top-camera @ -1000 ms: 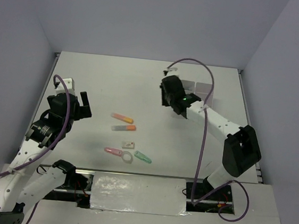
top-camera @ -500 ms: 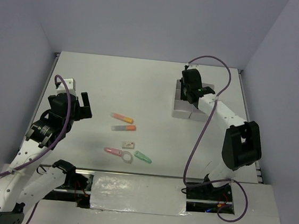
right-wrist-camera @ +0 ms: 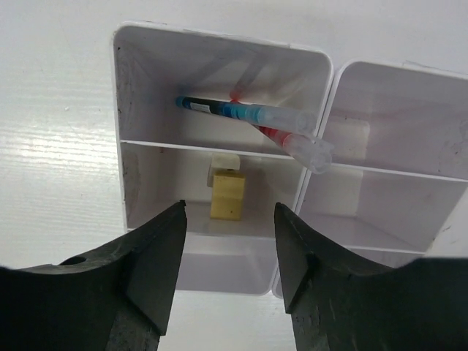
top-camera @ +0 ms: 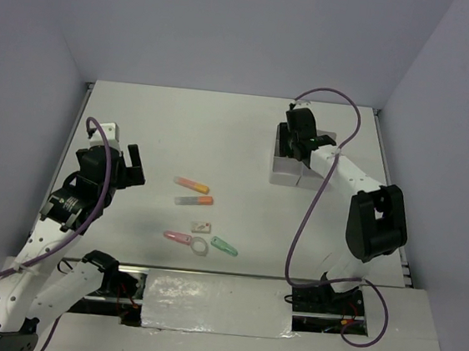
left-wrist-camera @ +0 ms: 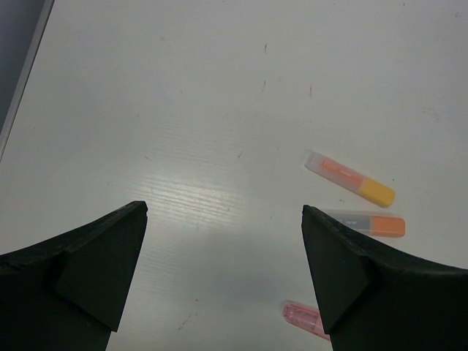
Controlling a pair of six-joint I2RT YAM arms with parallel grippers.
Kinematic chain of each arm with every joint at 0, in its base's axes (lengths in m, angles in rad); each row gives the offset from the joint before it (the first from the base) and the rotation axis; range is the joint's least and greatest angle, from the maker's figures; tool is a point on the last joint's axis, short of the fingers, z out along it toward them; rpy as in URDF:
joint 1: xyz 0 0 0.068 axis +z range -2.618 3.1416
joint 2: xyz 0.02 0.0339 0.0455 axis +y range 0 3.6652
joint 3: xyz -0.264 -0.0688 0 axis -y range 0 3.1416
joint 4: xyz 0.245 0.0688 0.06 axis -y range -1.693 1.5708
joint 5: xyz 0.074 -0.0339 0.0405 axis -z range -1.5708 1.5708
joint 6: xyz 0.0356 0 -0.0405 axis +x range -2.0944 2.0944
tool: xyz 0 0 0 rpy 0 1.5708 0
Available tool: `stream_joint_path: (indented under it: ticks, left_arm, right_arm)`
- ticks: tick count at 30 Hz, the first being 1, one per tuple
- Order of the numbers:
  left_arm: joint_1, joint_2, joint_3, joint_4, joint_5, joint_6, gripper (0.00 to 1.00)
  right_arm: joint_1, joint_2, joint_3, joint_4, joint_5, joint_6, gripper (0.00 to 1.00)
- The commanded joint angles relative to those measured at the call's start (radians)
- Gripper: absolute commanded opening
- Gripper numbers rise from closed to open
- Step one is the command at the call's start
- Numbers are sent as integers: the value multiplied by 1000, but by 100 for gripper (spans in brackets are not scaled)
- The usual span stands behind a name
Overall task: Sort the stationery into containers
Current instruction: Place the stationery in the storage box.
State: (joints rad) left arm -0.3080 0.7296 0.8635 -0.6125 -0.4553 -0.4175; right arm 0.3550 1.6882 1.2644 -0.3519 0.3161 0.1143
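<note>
The right gripper (right-wrist-camera: pixel 230 210) hangs directly over the containers (right-wrist-camera: pixel 121 110), jaws partly apart and empty, probably because the yellow eraser (right-wrist-camera: pixel 228 196) below belongs in that compartment beside a white eraser (right-wrist-camera: pixel 223 161). Two pens (right-wrist-camera: pixel 241 111) lean in the compartment beyond. The unsorted stationery, highlighters (top-camera: pixel 191 184) among it, lies well left of the containers, where the left gripper (left-wrist-camera: pixel 224 212) hovers wide open, holding nothing, presumably ready to collect it.
</note>
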Motion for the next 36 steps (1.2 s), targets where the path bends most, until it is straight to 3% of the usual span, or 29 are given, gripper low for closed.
stream_joint_path:
  ticks: [1,7,10,11,19,28,36]
  left_arm:
    - [6,-6,0,37,15,22,99]
    - [6,-4,3,37,4,19,99]
    - [6,1,5,25,-26,6,99]
    - [7,1,8,22,-39,2,99]
    - [18,-4,17,-10,-121,-35,99]
    - [20,-21,16,-3,-106,-27,99]
    - [20,-32,9,7,-80,-17,99]
  right_arm:
    - [-7,-15,43,45,-9,-13,60]
    - [9,-106,12,63,-83,1,65]
    - [108,-160,-17,99,-115,-30,85]
    - [134,-166,-19,105,-130,-42,99]
    - [357,10,124,42,-245,-166,100]
    - [536,77,125,42,-452,-231,93]
    - [582,227,206,73,-381,-286,85]
